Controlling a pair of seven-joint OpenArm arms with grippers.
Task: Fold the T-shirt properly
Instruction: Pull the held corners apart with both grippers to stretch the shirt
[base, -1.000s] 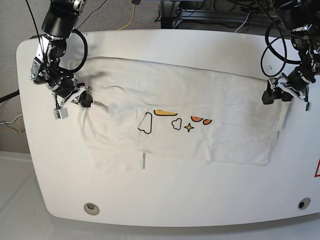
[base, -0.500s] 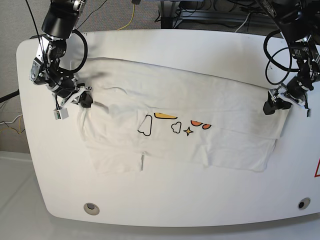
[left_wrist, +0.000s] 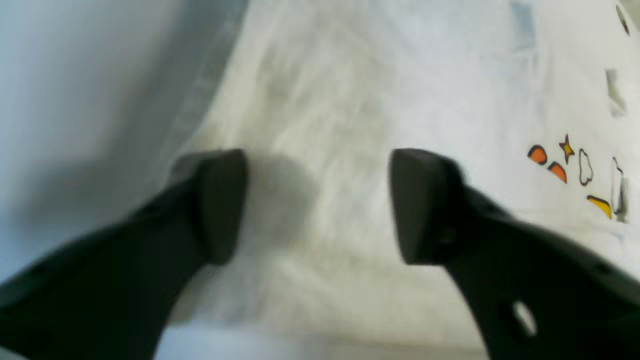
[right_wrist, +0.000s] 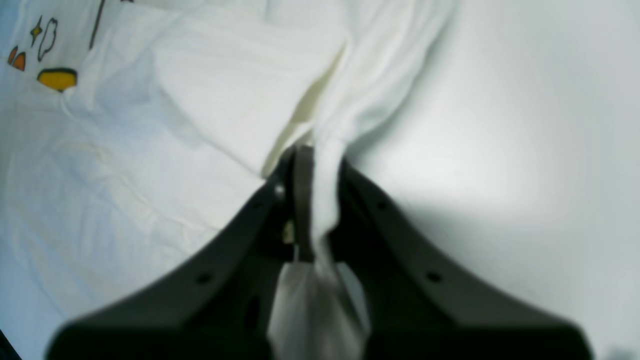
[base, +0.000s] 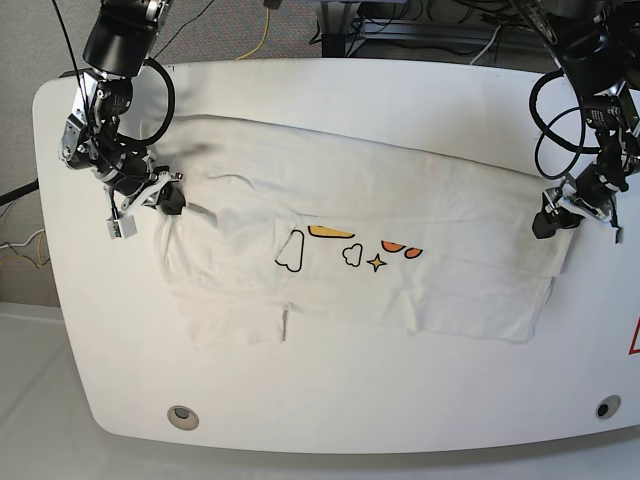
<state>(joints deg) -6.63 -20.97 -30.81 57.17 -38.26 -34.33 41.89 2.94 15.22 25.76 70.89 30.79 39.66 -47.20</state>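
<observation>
Base view: glossy white tabletop with rounded corners, two round metal insets near its front edge, a red mark at the side edge on the left arm's side. Behind the table — grey floor, cables, a yellow cord, bits of a metal frame.

T-shirt lies spread across the table between the two arms, partly folded, rumpled, print side showing: black-outlined clouds, orange shapes and a yellow star about midway between the grippers.

Right gripper sits at the shirt's edge on its own side; right wrist view shows both black fingers pressed together with a bunched strip of white cloth clamped between them, the fabric fanning away ahead of the tips and the bare table lying to one side.

Left gripper hangs at the opposite edge of the shirt. Left wrist view shows its two dark pads standing well apart, shirt fabric visible through the gap, nothing between them. Whether the pads touch the cloth — cannot tell.

Hard to read: left wrist view is blurred, cloth texture smeared. Right wrist view cuts off the gripper body at the bottom edge. Base view crops both arms at the top, and the left gripper's fingers are too small there to make out.
</observation>
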